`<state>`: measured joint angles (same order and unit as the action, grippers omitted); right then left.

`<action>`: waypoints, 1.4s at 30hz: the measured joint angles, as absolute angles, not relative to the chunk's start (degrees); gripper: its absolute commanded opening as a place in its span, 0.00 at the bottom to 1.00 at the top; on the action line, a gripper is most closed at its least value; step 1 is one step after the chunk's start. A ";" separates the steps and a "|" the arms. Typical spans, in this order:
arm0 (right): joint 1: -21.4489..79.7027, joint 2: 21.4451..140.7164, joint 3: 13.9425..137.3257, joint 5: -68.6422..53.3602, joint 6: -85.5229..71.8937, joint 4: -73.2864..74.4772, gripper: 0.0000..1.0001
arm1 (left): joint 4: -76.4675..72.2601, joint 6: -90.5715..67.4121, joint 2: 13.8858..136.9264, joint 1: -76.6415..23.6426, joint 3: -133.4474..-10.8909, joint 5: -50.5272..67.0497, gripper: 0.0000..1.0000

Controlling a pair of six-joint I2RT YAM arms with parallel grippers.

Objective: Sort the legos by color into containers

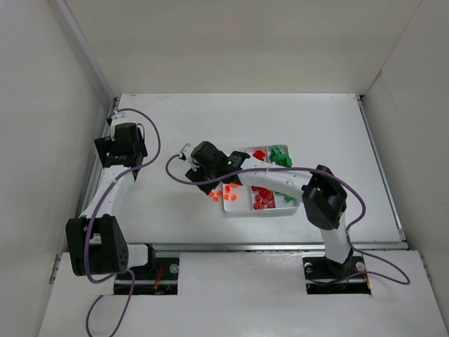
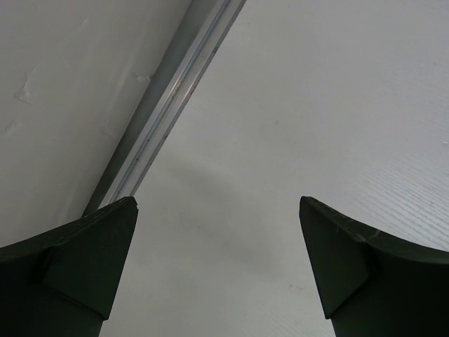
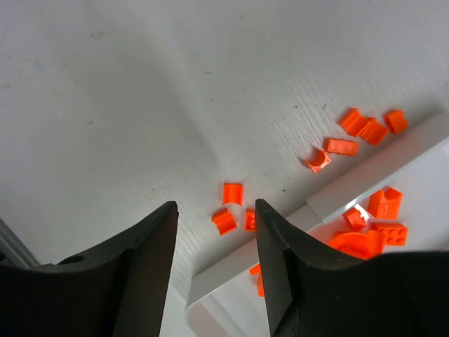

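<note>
1. Top external, far left: left claw [image 1: 114, 121] poised near the left edge of the white surface [image 1: 337, 140], well apart from the tray.
2. Left wrist view: black fingers [image 2: 91, 260] spread wide, gripping nothing; metal rail [image 2: 168, 105] running along the wall ahead.
3. Top external, centre: right claw [image 1: 188, 156] over the surface just left of the tray's left edge, with the right arm [image 1: 280, 179] stretched across the tray.
4. Right wrist view: fingers [image 3: 144, 274] partly parted, gripping nothing; loose orange legos [image 3: 232, 192] scattered on the surface just outside the tray's rim, three of them close to the gap and the others farther along the rim.
5. White tray [image 1: 259, 212] right of centre, three long compartments side by side:
   - left one holding orange bricks [image 1: 232, 197];
   - middle one holding red bricks [image 1: 263, 199];
   - right one holding green bricks [image 1: 280, 157].
</note>
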<state>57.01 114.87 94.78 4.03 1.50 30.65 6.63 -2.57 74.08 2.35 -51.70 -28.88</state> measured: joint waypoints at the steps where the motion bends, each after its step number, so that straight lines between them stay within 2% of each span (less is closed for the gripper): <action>1: 57.52 114.91 94.76 3.09 1.65 30.65 0.53 | 6.66 -2.57 74.08 2.35 -51.70 -28.88 1.00; 9: 56.62 119.13 94.67 2.52 1.63 30.46 0.58 | 6.66 -2.57 74.11 2.35 -51.70 -28.88 1.00; 14: 56.93 123.63 94.67 3.14 0.64 31.68 0.58 | 6.68 -2.57 74.11 2.35 -51.70 -28.88 1.00; 20: 56.99 123.79 94.67 3.64 0.16 31.62 0.57 | 6.68 -2.57 74.11 2.35 -51.70 -28.88 1.00; 23: 57.01 123.79 94.67 3.64 0.08 31.62 0.47 | 6.68 -2.57 74.11 2.35 -51.70 -28.88 1.00; 24: 56.99 123.79 94.67 3.62 -0.05 31.64 0.39 | 6.68 -2.57 74.11 2.35 -51.70 -28.88 1.00; 27: 57.04 123.79 94.65 3.62 -0.27 31.66 0.26 | 6.68 -2.57 74.11 2.35 -51.70 -28.88 1.00; 28: 57.04 123.79 94.59 3.60 -0.30 31.64 0.17 | 6.68 -2.59 74.11 2.35 -51.70 -28.88 1.00; 31: 57.04 123.74 94.50 3.57 -0.51 31.55 0.03 | 6.68 -2.57 74.11 2.35 -51.70 -28.88 1.00; 37: 56.86 122.08 94.30 3.44 -2.87 31.40 0.00 | 6.68 -2.57 74.08 2.35 -51.70 -28.88 1.00; 42: 54.35 114.15 92.73 4.99 -9.65 28.38 0.00 | 6.68 -2.57 74.11 2.35 -51.70 -28.88 1.00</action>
